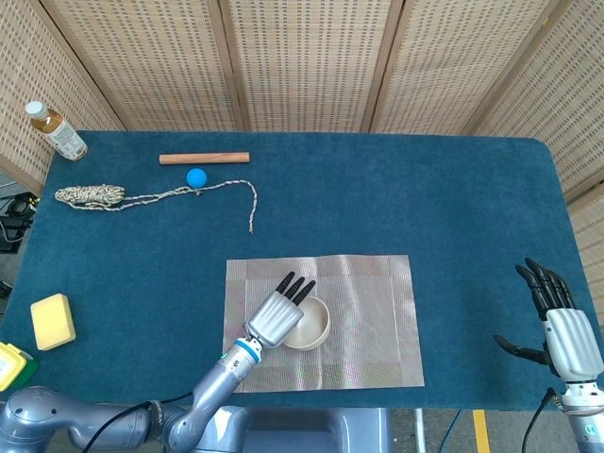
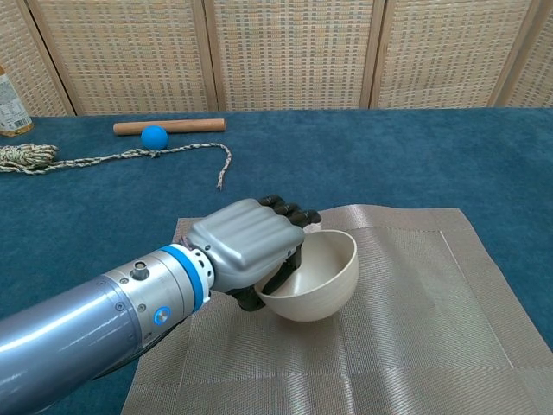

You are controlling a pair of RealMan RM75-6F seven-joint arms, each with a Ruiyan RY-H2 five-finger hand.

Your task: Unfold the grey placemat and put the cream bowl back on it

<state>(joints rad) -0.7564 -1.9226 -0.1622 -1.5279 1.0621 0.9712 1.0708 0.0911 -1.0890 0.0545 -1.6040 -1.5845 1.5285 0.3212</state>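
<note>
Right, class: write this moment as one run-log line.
left hand: grips cream bowl | bowl: over grey placemat, unfolded | right hand: open, idle

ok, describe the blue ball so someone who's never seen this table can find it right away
Start at the far left part of the blue table, where a wooden dowel lies flat. The blue ball sits just in front of it, against the rope that trails off a coiled bundle. It is the only round, bright blue thing there, and smaller than everything beside it.
</note>
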